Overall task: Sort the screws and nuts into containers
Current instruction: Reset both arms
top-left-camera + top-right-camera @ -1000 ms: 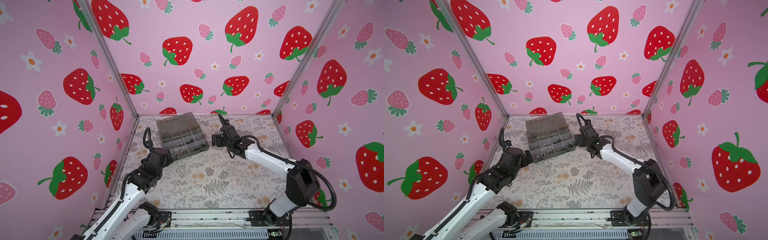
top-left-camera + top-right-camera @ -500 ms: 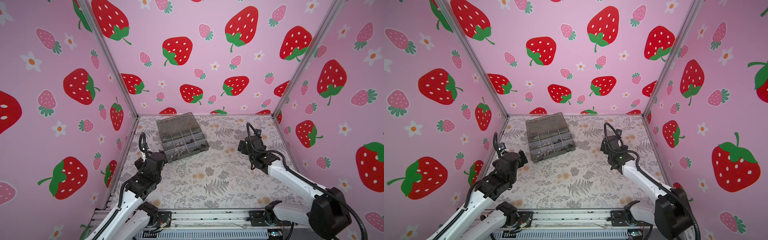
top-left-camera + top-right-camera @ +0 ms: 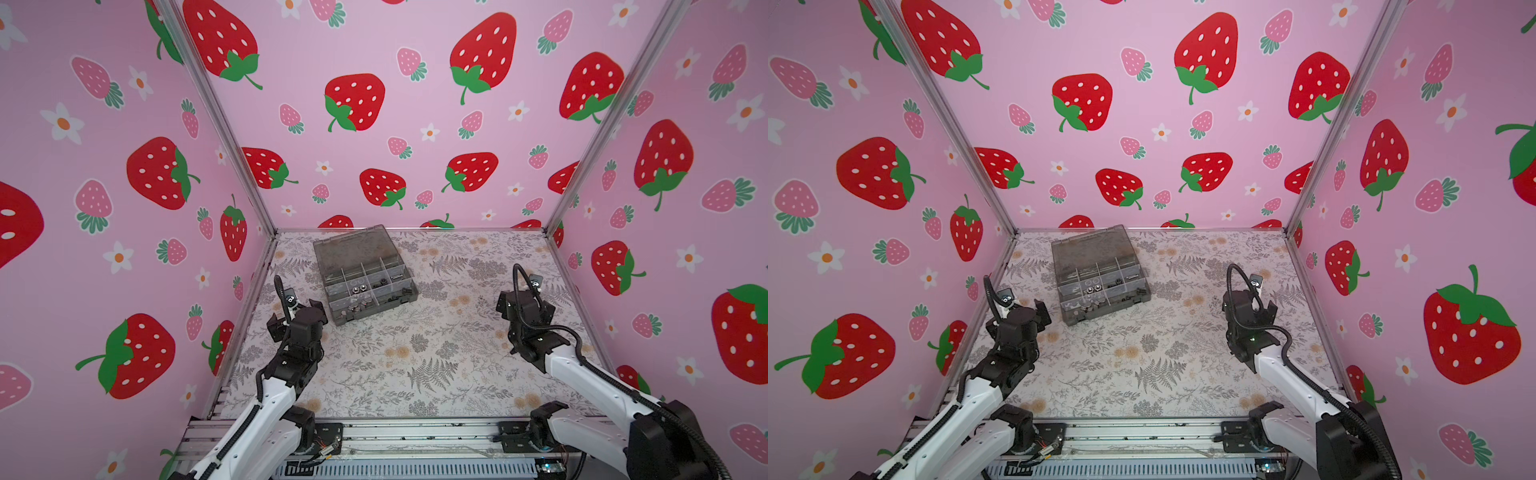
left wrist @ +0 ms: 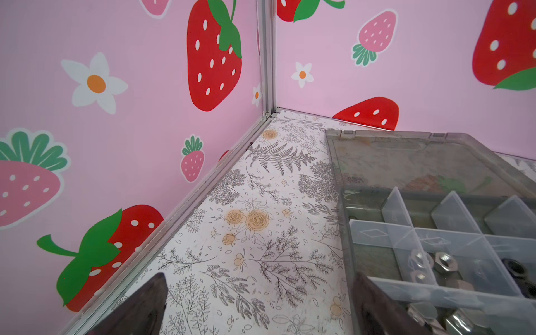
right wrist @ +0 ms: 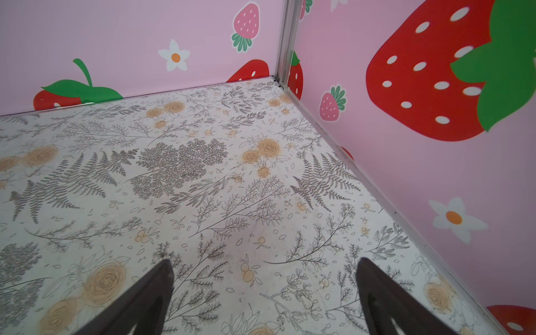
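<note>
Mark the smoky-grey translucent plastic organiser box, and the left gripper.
Smoky-grey translucent plastic organiser box (image 3: 376, 309): in a top view, on its front wall.
Left gripper (image 4: 260, 282): left wrist view, midway between its fingertips.

Three pink walls (image 3: 415, 41) close in the space at the back and on both sides. They are printed with large red strawberries, smaller pink ones and white flowers with orange centres, and they meet at bare aluminium posts (image 3: 222, 124) in the two far corners. The desk (image 3: 415, 365) is covered in a pale sheet with grey ferns and sprigs and tan roses, a slotted aluminium rail (image 3: 415, 436) runs along its near edge, and the light is soft and even.
</note>
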### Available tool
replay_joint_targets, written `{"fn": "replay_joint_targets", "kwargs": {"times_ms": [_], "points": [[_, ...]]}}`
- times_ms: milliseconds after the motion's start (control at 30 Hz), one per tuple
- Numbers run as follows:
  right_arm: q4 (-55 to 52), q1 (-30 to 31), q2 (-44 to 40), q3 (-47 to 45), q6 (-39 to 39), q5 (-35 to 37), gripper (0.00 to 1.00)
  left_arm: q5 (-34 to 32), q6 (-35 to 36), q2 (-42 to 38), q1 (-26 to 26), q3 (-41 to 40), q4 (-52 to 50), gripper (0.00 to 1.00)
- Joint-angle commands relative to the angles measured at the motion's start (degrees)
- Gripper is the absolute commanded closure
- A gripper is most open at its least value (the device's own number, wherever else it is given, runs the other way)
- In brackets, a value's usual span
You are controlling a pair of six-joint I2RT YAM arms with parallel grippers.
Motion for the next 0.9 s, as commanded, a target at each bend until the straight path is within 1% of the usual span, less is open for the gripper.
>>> {"fn": "replay_joint_targets", "kwargs": {"times_ms": [0, 133, 267, 367, 433, 533, 700, 867], "points": [[8.33, -0.09, -1.29, -3.18, -6.38, 5.24, 0.0, 6.51, 2.57, 2.64, 3.5, -1.18, 9.42, 0.01], [17.14, -0.18, -4.09, -9.05, -10.64, 5.61, 0.0, 10.82, 5.07, 6.01, 6.17, -4.08, 17.7, 0.01], [24.71, -0.42, -7.6, -14.42, -13.46, 5.37, 0.0, 13.89, 7.6, 7.4, 7.5, -7.23, 24.01, 0.01], [28.67, -0.53, -9.07, -17.08, -15.66, 4.66, 0.0, 17.42, 8.58, 7.42, 8.41, -9.43, 28.06, 0.01], [31.07, -0.53, -12.26, -18.77, -17.07, 3.76, 0.0, 20.13, 9.06, 7.8, 9.03, -10.71, 31.15, 0.01], [35.06, -0.66, -14.6, -21.51, -19.04, 2.16, 0.0, 24.41, 9.94, 9.87, 10.13, -11.9, 35.49, 0.01], [41.87, -1.69, -16.74, -26.15, -21.71, -0.37, 0.0, 30.94, 11.5, 16.33, 11.65, -12.29, 43.16, 0.01], [49.53, -3.98, -15.21, -30.49, -22.44, -4.92, 0.0, 35.25, 12.53, 27.15, 12.07, -11.32, 50.74, 0.01]]}}
